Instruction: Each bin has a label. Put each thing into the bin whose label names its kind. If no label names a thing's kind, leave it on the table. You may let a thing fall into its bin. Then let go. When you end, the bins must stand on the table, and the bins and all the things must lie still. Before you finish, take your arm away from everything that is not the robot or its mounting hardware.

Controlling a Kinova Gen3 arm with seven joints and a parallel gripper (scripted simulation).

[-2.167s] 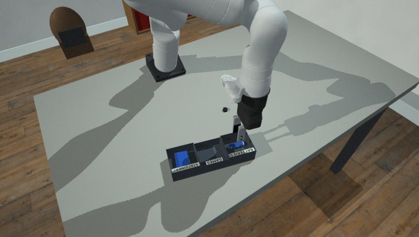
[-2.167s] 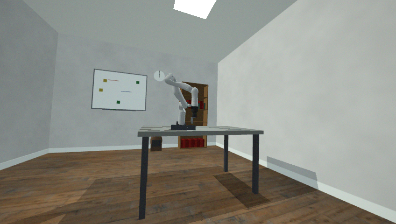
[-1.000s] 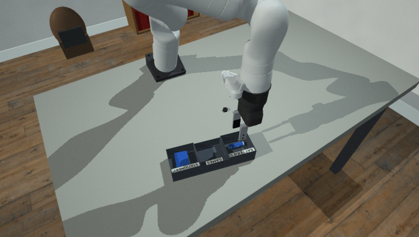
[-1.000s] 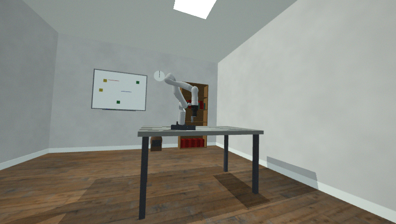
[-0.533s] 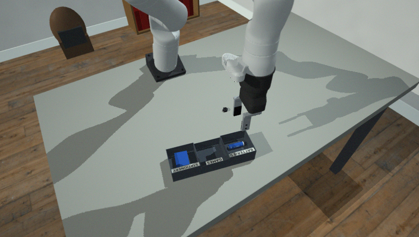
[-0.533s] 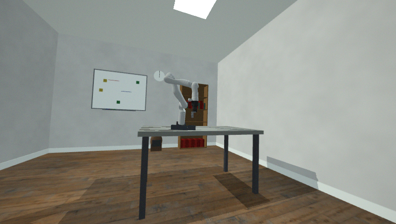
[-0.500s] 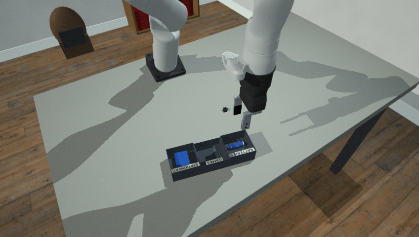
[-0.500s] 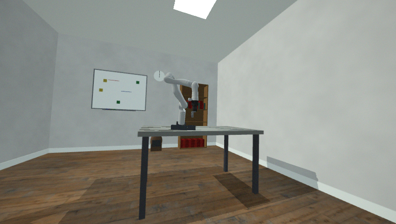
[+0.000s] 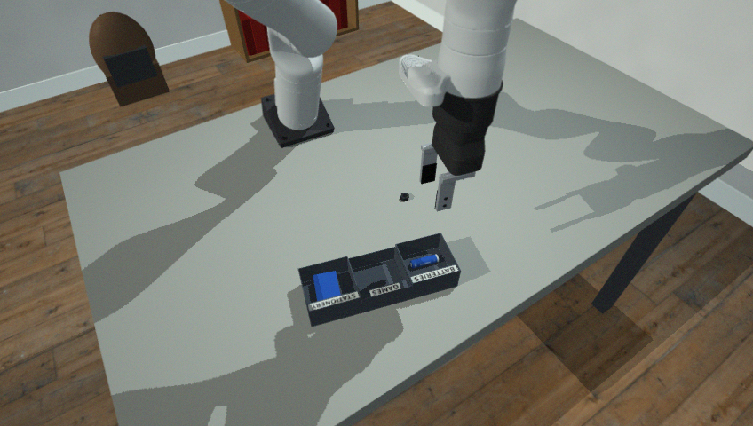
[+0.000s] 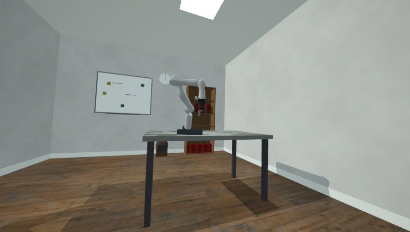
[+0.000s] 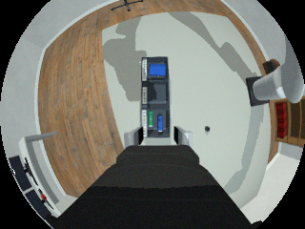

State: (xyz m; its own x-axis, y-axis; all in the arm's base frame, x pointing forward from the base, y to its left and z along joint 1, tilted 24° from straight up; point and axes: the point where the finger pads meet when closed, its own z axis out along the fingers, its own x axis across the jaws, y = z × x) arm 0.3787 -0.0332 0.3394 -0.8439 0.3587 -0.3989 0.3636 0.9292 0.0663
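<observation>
The table [image 9: 158,221] is pale grey with dark legs. The bin tray [image 9: 381,303] is black with white labels. A blue battery [image 9: 424,260] and blue block [image 9: 326,285] lie inside; near the centre sits a small, seemingly black piece [image 9: 404,197].
</observation>
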